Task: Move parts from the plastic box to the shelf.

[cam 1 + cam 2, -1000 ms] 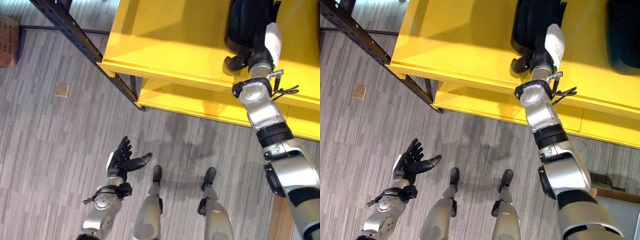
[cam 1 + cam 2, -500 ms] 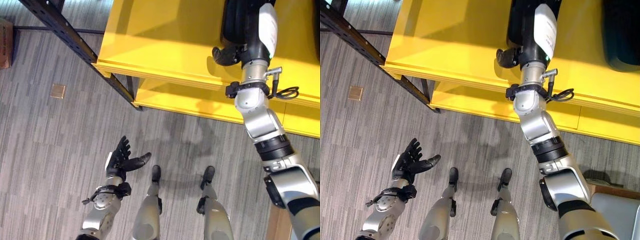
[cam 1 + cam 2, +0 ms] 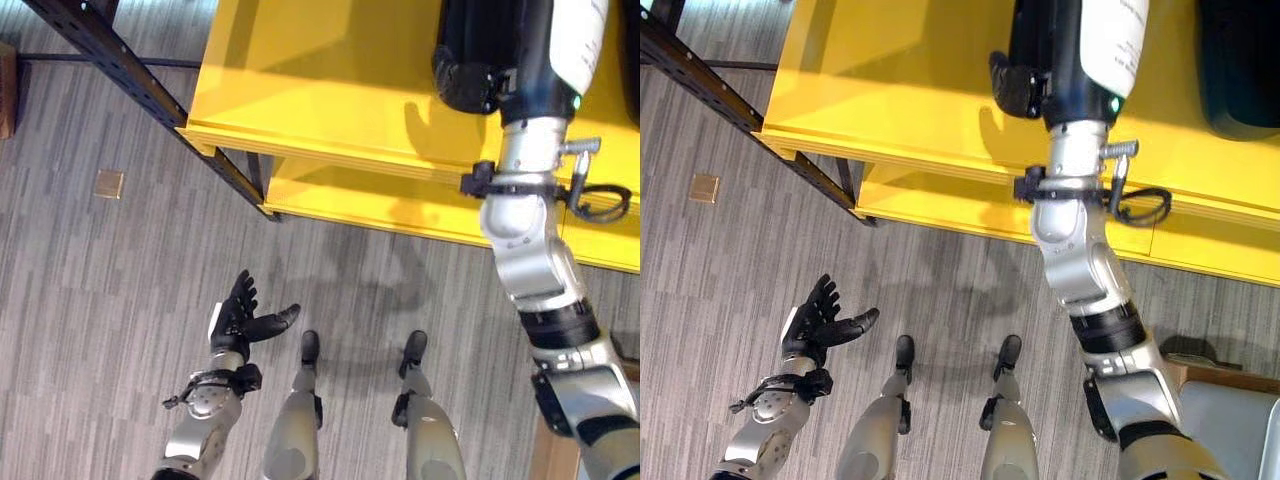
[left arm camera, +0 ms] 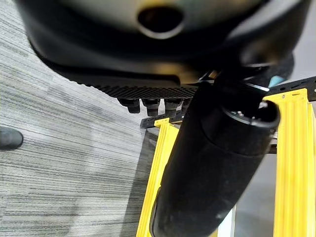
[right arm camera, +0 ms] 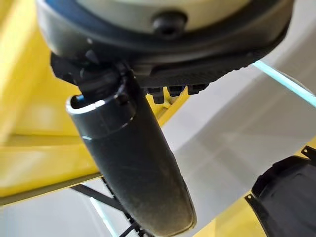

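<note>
You've got a black part lying on the yellow shelf. Your right hand is over it with fingers straight, holding nothing. Your left hand hangs relaxed and empty above the floor.

- No text, number, brand or sign is showing legibly anywhere in these views.
- The white cover on the right hand, at the upper right of the frame, is carrying a few dark marks, too small to read.
- The small square plate on the floor at the left is showing no readable marking.
</note>
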